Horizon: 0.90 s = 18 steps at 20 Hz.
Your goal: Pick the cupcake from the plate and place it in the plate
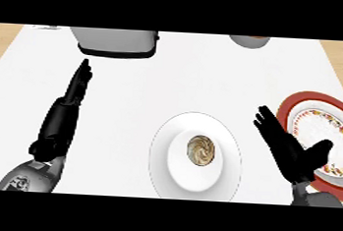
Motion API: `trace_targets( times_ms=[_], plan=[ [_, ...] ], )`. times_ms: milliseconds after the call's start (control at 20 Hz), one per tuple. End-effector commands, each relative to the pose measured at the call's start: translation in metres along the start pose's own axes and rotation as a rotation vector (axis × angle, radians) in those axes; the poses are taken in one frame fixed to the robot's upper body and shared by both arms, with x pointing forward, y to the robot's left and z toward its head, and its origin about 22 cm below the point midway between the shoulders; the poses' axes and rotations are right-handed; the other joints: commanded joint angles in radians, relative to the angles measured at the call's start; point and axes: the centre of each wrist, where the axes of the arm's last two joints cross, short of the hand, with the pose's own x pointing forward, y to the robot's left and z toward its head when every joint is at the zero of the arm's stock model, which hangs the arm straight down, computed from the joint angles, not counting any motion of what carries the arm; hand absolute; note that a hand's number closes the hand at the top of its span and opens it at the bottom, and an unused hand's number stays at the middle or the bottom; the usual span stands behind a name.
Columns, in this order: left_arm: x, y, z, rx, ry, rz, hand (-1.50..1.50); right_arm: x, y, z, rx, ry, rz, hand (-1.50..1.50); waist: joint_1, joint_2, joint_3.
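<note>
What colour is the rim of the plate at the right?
Red rim, seen in head view.

Cupcake: small, round, brown-and-cream swirled top, upright at the centre of the white plate. White plate: plain, round. Red-rimmed plate: patterned inner band, white centre, lies to the right of the white plate, apart from it.

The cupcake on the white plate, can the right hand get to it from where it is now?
Probably yes. The cupcake sits uncovered in the middle of the white plate, and the open right hand is just beside that plate with nothing between them.
</note>
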Motion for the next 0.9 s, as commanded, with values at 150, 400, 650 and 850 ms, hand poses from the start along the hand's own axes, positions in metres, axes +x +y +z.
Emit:
trace_targets(
  times_ms=[150,400,650,850],
  plan=[
    [-0.027,0.012,0.003,-0.007,0.201,0.061,0.0,0.067,0.054,-0.053,0.542,-0.199,0.079,1.5,0.084,0.018,0.025],
    [-0.042,0.017,0.011,-0.031,0.382,0.121,0.0,0.103,0.038,-0.077,0.503,-0.51,0.373,-1.5,0.073,0.02,0.028],
    [-0.045,0.031,-0.005,-0.029,0.405,0.142,0.0,0.048,0.017,-0.087,0.708,-0.51,0.213,-1.5,0.066,0.026,0.029],
    [-0.035,0.032,-0.007,-0.028,0.417,0.155,0.0,0.051,0.003,-0.093,0.839,-0.526,0.424,-1.5,0.061,0.012,0.028]
  ],
)
